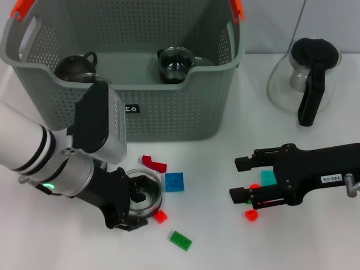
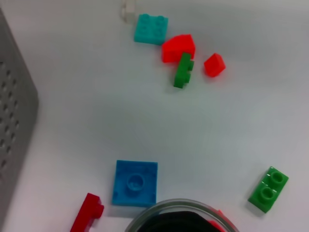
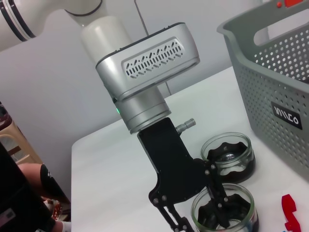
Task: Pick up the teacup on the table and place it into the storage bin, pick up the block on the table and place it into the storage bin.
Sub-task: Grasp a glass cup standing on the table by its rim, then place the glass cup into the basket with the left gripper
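Before the bin (image 1: 169, 115), which already holds two cups, the left gripper (image 1: 136, 203) reaches down with one finger inside a teacup (image 1: 145, 195) on the table, gripping its rim to lift it, while the right gripper (image 1: 242, 180) hangs open over small blocks (image 1: 268, 178).

We find the storage bin (image 1: 169, 107) at the worktop's far-left edge with two cups inside; the teacup (image 1: 143, 191) sits before it — blocks (image 1: 174, 181) scattered rightward (jug (image 1: 306, 76) far-right).
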